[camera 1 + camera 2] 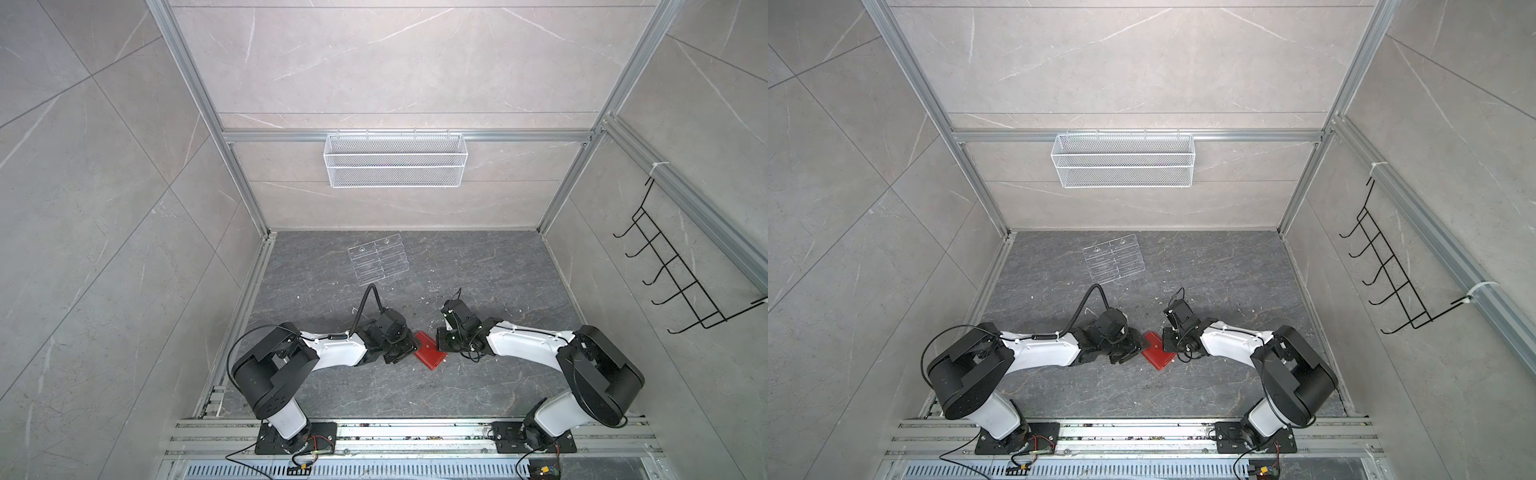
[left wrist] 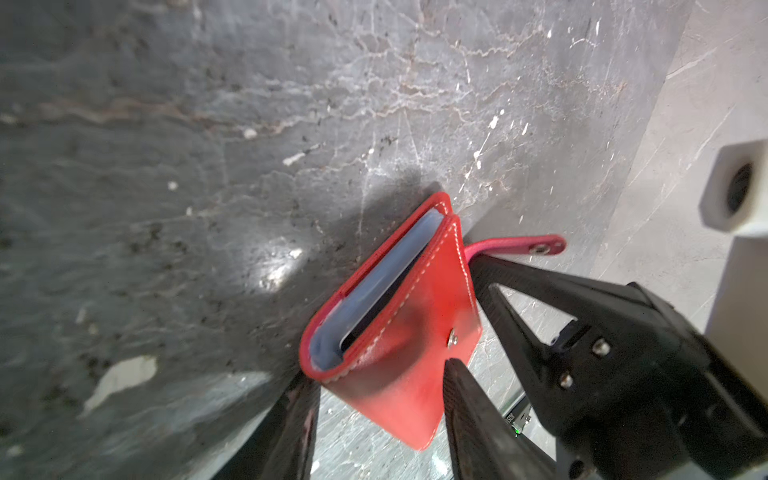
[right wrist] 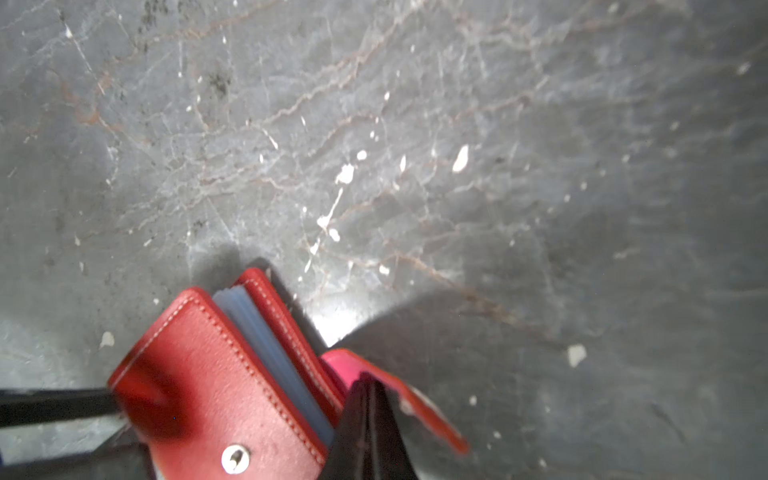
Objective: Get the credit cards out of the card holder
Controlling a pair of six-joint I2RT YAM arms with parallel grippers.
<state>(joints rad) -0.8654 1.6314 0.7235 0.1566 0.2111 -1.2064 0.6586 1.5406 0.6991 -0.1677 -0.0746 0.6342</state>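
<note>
Dark grey stone-look tabletop (image 1: 457, 390), veined with pale and rusty lines. Carries a clear acrylic rack (image 1: 379, 259) lying flat toward the back, left of the middle, well apart from everything else. Holds a red card holder (image 1: 430, 351) near the front middle in both top views, slightly open in the wrist views, with bluish sleeves (image 2: 374, 286) showing at its edge; tipped up off the surface. Bears small white flecks (image 3: 460, 158) scattered about the middle, some just beside the card holder.
</note>
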